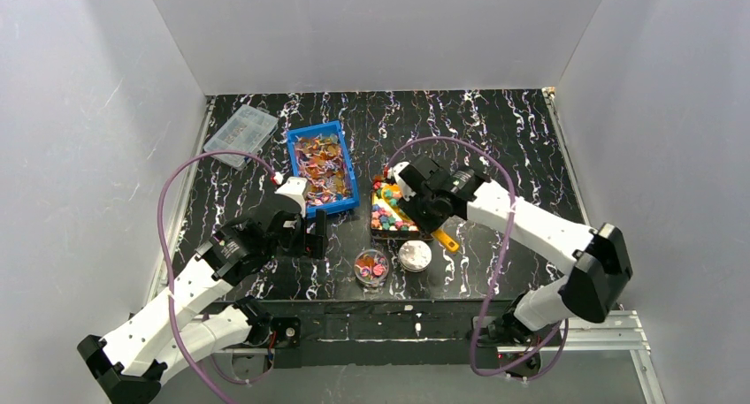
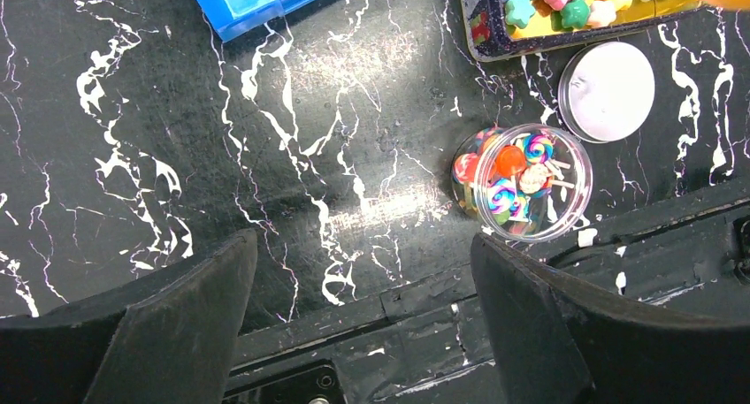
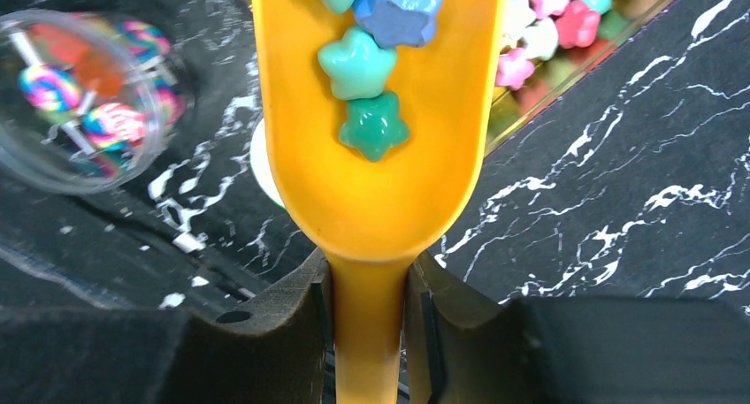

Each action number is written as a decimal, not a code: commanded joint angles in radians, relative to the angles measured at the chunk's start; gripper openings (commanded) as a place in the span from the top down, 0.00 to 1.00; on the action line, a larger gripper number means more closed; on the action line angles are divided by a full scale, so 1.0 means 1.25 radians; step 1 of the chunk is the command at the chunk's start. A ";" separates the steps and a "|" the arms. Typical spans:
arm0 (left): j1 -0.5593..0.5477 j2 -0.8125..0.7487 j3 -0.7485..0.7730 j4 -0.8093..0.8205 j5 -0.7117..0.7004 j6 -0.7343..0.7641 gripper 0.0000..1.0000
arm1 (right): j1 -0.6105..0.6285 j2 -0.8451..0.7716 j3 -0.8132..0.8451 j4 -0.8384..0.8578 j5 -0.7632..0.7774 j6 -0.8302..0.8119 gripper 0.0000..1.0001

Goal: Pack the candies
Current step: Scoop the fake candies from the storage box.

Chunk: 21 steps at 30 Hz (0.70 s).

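My right gripper (image 3: 370, 307) is shut on the handle of the orange scoop (image 3: 376, 156), which holds several star candies (image 3: 374, 125), teal, green and blue. The scoop hangs over the black tray (image 1: 389, 234) of coloured star candies (image 1: 386, 211), to the right of the clear round jar (image 1: 371, 267). The jar holds lollipop-like sweets (image 2: 522, 179) and also shows in the right wrist view (image 3: 75, 95). My left gripper (image 2: 363, 324) is open and empty, well above the table's front part, left of the jar. A blue bin (image 1: 334, 209) holds orange-purple wrapped candies (image 1: 320, 163).
The white round lid (image 1: 414, 255) lies right of the jar, also in the left wrist view (image 2: 608, 91). A clear plastic box (image 1: 241, 134) sits at the back left. White walls enclose the black marbled table on three sides.
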 commanded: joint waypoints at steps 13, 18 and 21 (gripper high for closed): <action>-0.003 -0.049 0.003 -0.038 0.007 0.008 0.09 | 0.235 -0.126 0.027 -0.117 0.024 0.186 0.99; -0.003 -0.087 -0.010 -0.045 0.024 0.013 0.08 | 0.299 -0.117 0.028 -0.144 0.008 0.218 0.99; -0.003 -0.114 -0.016 -0.044 0.028 0.016 0.06 | 0.340 -0.098 0.029 -0.175 0.009 0.240 0.99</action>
